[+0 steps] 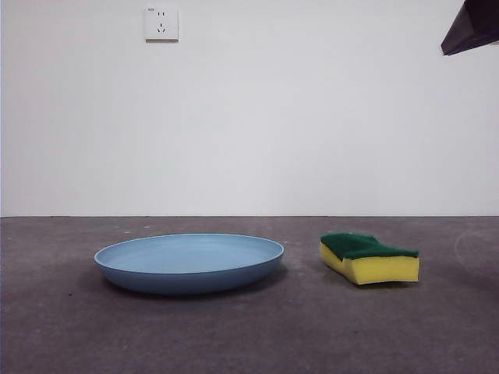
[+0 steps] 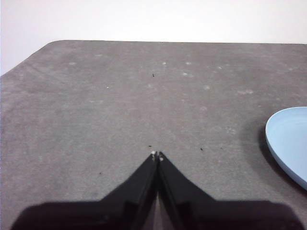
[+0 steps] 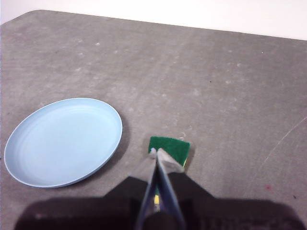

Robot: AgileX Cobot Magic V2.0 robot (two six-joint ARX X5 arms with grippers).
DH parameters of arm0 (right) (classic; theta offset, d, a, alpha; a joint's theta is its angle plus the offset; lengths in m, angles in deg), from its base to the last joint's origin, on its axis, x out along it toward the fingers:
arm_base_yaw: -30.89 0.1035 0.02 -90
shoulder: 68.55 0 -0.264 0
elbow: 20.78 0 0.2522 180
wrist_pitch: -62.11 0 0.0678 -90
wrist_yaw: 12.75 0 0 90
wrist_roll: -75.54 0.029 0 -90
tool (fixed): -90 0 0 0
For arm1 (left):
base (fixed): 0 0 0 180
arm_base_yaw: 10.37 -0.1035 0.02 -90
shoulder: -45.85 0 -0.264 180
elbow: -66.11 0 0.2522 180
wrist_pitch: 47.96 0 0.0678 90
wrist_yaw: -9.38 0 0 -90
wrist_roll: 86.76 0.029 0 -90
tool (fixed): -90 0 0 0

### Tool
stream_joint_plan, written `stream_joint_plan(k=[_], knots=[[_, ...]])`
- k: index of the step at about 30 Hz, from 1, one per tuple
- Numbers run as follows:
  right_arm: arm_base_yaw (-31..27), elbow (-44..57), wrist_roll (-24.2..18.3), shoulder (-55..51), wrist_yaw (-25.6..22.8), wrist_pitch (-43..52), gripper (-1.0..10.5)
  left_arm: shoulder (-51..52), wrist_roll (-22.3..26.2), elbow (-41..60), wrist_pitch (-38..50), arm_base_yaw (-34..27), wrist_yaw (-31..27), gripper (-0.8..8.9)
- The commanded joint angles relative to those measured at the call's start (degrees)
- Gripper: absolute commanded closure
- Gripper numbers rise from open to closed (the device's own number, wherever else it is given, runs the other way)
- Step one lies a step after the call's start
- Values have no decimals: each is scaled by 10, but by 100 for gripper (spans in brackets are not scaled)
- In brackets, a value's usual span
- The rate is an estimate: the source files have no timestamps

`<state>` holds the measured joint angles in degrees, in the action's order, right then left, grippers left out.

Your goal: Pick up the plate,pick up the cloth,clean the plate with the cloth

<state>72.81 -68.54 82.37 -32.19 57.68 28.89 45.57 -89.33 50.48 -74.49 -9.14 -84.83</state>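
plate (image 1: 189,261) beside sponge (image 1: 369,258); both on table (image 1: 249,335)

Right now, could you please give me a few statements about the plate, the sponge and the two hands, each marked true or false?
1. The light-blue plate lies flat on the grey table. True.
2. The sponge rests inside the plate. False: it lies on the table beside the plate, apart from it.
3. The sponge's green scouring layer faces up. True.
4. The left hand is holding the plate. False: its jaws are shut on nothing, with only the plate's edge in its view.
5. The right hand has lifted the sponge. False: it hangs shut above it.
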Motion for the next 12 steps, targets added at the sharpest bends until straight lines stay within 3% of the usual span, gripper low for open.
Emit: stream_joint_plan(k=[1,2,5,10,12], knots=[[0,3,-4,0,-3,5,945,2,7,8,3,-2,0,816],[0,3,-40,-2,-5,5,946,2,7,8,3,-2,0,816],[-20,3,-93,-23,-5,-4,946,2,7,8,3,-2,0,816],[-111,14,-88,-56,5,-5,946,2,7,8,3,-2,0,816],[-165,31,-89,-82,45,-3,946,2,7,8,3,-2,0,816]])
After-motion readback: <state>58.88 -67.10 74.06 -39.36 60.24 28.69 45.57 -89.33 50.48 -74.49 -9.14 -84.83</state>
